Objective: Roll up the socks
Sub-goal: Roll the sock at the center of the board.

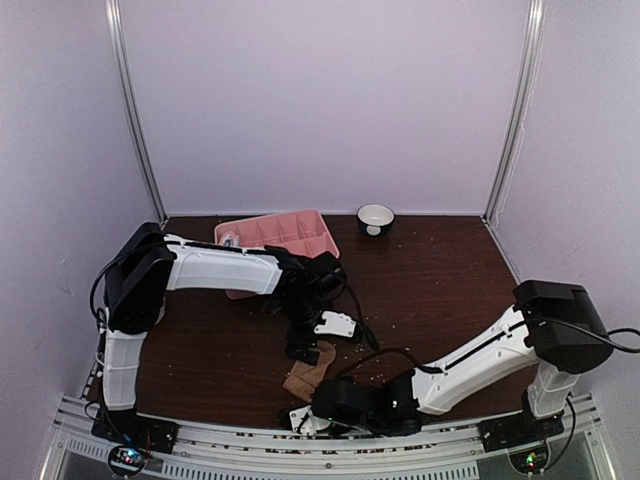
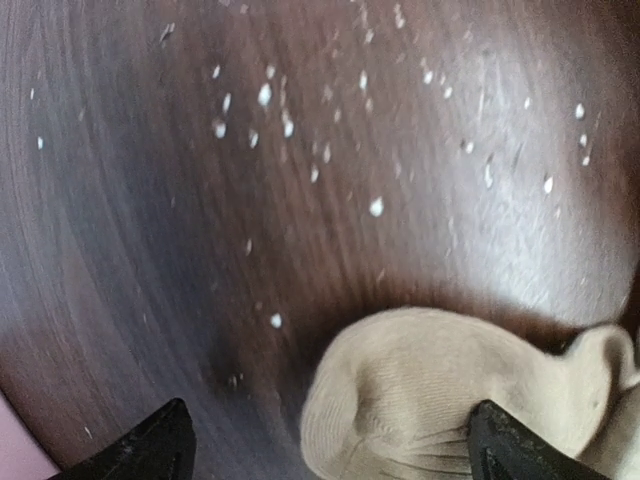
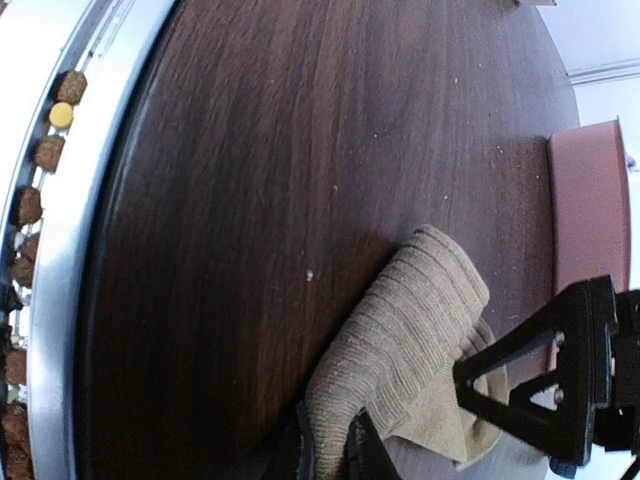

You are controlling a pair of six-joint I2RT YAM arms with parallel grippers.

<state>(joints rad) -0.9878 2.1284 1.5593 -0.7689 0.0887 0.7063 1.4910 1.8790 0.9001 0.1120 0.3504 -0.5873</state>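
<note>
Top view: tan sock (image 1: 308, 373) is being seen lying on the table (image 1: 440, 280) near its front edge, between left fingers (image 1: 303, 350) and right fingers (image 1: 304, 418).
Left wrist: left fingers are being held wide apart over the sock's rounded end.
Right wrist: ribbed end is being pinched by closed right fingers.

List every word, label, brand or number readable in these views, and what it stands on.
None can be read. The white arm casings, the pink compartmented plastic tray, the small white bowl and the tan ribbed fabric sock show no lettering; the lit circuit boards at the arm bases are too small to tell.
</note>
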